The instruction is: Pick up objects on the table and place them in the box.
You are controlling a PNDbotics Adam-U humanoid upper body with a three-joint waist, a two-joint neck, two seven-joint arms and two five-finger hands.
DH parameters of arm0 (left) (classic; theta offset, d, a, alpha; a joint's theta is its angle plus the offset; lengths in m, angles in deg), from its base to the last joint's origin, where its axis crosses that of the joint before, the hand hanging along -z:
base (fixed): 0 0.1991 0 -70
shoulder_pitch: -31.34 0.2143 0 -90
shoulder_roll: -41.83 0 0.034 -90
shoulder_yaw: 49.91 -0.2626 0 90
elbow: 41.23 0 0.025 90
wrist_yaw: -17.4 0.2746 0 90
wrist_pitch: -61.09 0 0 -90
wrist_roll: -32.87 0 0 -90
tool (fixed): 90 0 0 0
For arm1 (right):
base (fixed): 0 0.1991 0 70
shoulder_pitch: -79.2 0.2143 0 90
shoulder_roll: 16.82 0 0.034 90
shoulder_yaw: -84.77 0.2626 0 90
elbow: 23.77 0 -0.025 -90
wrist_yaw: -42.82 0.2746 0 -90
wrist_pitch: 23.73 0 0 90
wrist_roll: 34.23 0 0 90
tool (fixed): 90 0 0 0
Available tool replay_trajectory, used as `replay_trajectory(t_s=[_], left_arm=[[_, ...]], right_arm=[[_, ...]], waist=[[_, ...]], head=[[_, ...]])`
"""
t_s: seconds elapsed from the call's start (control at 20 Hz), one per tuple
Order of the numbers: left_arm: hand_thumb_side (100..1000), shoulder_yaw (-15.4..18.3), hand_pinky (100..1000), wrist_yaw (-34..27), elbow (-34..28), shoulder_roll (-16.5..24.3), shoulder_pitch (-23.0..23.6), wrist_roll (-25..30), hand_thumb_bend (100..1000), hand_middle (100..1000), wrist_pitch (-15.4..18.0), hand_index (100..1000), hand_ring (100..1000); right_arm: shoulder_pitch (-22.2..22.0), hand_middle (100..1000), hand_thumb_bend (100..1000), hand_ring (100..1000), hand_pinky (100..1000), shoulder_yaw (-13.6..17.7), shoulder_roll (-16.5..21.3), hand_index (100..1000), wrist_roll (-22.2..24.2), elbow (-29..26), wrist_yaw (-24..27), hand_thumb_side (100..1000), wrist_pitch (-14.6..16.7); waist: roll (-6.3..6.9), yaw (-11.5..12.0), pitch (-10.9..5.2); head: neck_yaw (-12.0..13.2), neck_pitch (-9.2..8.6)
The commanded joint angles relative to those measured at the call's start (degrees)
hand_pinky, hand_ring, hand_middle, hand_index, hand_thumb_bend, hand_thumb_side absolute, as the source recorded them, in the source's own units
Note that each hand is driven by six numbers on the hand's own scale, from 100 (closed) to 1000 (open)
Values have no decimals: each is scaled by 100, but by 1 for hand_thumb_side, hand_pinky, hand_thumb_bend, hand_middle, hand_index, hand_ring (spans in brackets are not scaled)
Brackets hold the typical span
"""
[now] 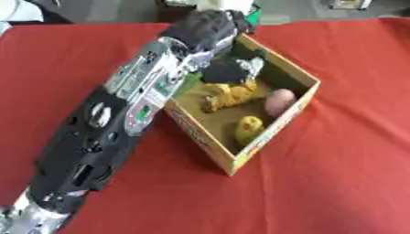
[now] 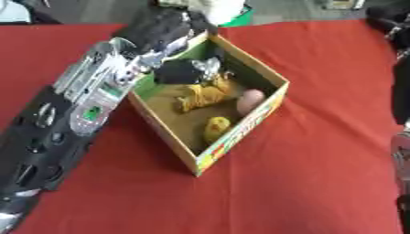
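The left hand (image 1: 210, 28) hangs over the cardboard box's (image 1: 276, 127) far corner; I cannot tell its fingers' state. Directly beneath, inside the box, lies a dark object (image 1: 227, 70).

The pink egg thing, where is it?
The pink egg lies inside the box, against its right wall, to the right of the orange toy and the yellow toy.

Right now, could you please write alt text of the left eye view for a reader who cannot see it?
The robot's left hand reaches into an open cardboard box on a red tablecloth. Inside the box lie a yellow-orange toy, a pink egg-shaped object and a small yellow object.
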Motion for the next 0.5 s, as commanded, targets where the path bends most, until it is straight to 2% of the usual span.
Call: replay_trajectory(t_s=[0.05, 0.2, 0.3, 0.35, 0.5], left_arm=[[1000, 328, 670, -792, -595, 135, -62, -798, 100, 755, -392, 852, 779], [1000, 606, 623, -1990, -1065, 272, 53, -1419, 100, 726, -633, 837, 736], [1000, 755, 612, -3142, -1363, 410, 208, -1895, 100, 719, -599, 832, 717], [949, 802, 581, -3756, -1517, 506, 321, -2114, 100, 685, -396, 826, 679], [954, 1001, 608, -5436, -1682, 808, 719, -2687, 100, 675, 281, 816, 672]], right_arm=[[88, 512, 100, 681, 756, 36, 33, 792, -33, -113, 65, 600, 15], [109, 516, 100, 682, 754, 36, 20, 793, -44, -113, 102, 601, 27], [118, 520, 100, 683, 753, 46, 21, 794, -68, -113, 127, 601, 39], [125, 528, 100, 689, 754, 53, 27, 798, -83, -113, 136, 603, 45], [154, 545, 100, 711, 760, 57, 50, 803, -124, -113, 158, 607, 72]], waist=[[-29, 21, -168], [-44, 61, -249], [-50, 97, -303], [-52, 126, -340], [-61, 194, -432]], head=[[-6, -58], [-71, -23], [-145, 19], [-201, 55], [-343, 159]])
